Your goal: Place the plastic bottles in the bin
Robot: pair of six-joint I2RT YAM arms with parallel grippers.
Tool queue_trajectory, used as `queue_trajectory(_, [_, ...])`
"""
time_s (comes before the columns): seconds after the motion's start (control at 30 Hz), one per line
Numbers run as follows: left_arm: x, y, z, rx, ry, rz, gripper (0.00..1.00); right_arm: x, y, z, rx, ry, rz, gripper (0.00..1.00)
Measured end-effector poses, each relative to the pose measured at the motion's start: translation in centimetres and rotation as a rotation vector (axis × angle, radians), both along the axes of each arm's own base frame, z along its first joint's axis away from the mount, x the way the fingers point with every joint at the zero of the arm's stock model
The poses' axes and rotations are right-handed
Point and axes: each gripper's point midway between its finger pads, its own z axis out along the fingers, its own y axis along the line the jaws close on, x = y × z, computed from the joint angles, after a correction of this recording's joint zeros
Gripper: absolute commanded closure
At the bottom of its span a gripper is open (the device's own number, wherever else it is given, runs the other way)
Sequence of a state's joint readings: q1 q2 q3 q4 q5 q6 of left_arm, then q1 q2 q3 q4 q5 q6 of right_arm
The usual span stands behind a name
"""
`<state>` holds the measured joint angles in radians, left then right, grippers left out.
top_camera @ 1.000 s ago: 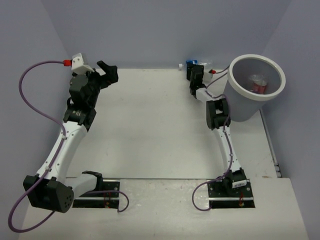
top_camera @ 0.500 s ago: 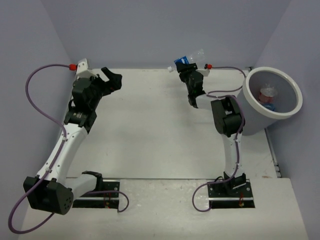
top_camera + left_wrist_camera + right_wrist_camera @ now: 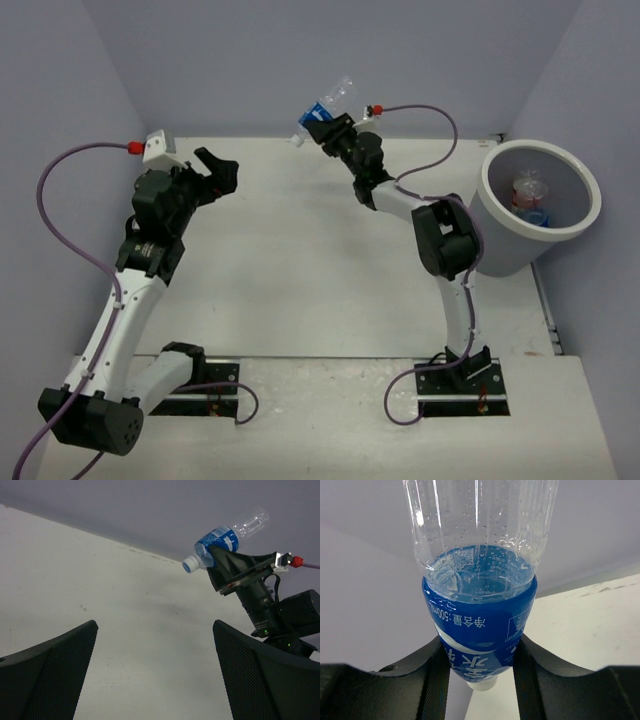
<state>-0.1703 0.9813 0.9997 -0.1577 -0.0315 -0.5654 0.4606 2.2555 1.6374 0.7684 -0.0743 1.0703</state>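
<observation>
Okay, right end effector is pinching the blue-labelled bottle near its cap, left end effector is idling wide open, so it's needing a swing over the bin before releasing.

text | clear bottle | blue label | "净含量:500mL", upside down

Top cam: fixed, high, behind both arm bases, looks down and fwd over the whole bench to the back wall; far off, so both arms and the bin fit. L wrist cam: low over the bench, faces across it at the right gripper and its blue-label bottle; left gripper frames the bottom edge. R wrist cam: v. close, looks along its own fingers at the same bottle, wall behind. All 3 views share that bottle.
</observation>
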Motion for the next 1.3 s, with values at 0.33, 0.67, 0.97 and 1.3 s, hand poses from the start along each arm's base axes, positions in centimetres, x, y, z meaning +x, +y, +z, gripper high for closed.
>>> queue_trajectory(0.33, [-2.6, 0.5, 1.0, 0.003, -0.032, -0.003, 0.0, -9.7, 5.2, 4.3, -0.35, -0.1, 0.204, 1.0])
queue_trajectory(0.67, [-4.2, 0.5, 0.4, 0.002, -0.035, -0.018, 0.0, -17.7, -5.2, 15.3, -0.739, -0.257, -0.051, 1.0])
queue_trajectory(0.97, [-4.3, -0.2, -1.3, 0.006, 0.008, -0.056, 0.0, -22.8, -21.6, 16.2, -0.957, -0.074, -0.444, 1.0])
queue_trajectory(1.3, [-4.2, -0.6, -1.6, 0.004, 0.018, -0.076, 0.0, -30.9, -39.2, 20.7, -0.901, 0.064, -1.021, 1.0])
